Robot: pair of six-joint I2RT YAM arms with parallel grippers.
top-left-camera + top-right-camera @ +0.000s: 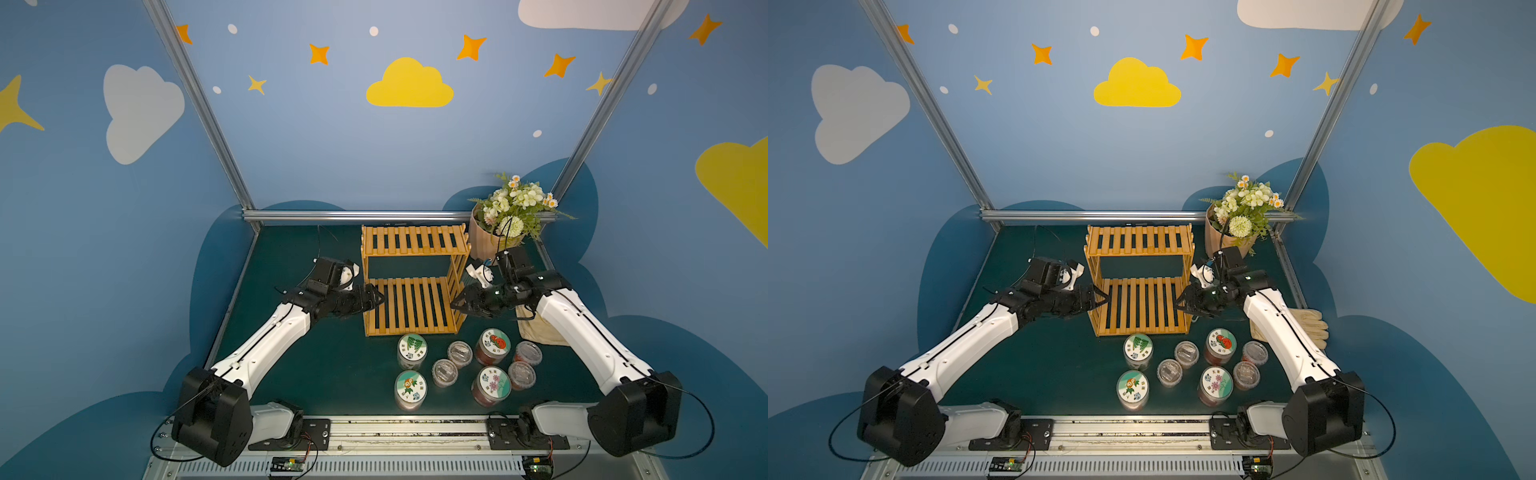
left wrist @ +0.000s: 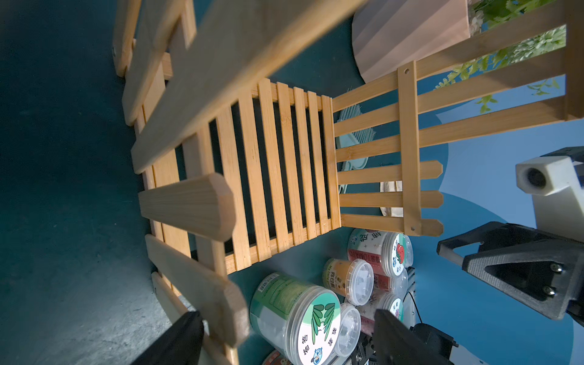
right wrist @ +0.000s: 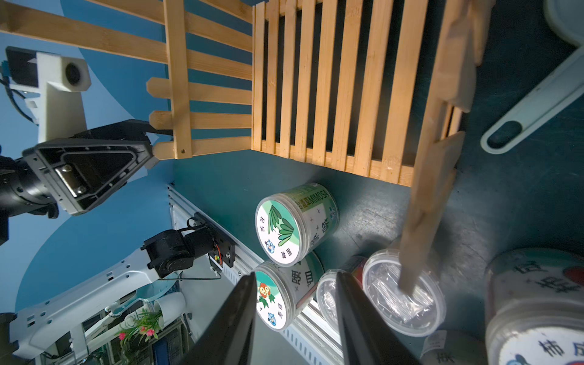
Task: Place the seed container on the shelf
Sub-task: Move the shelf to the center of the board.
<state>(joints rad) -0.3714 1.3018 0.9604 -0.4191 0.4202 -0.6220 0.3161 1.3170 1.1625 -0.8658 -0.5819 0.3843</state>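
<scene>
The right gripper [image 1: 457,305], fingers only slightly parted and empty, hangs just right of the shelf [image 1: 409,309]. The seed jars [image 1: 411,351] stand just nearer, likely for easy reach.

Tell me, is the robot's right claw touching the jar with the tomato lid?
Apart. In a top view, a strip of bare green table shows between the right gripper and the tomato-lid jar.

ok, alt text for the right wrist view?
The light orange-tan slatted wooden shelf stands on the dark green mat, lower tier bare, with round clear plastic seed jars, one with a green leaf-print lid, grouped in front. The right gripper, black fingers slightly parted, holds nothing.
</scene>
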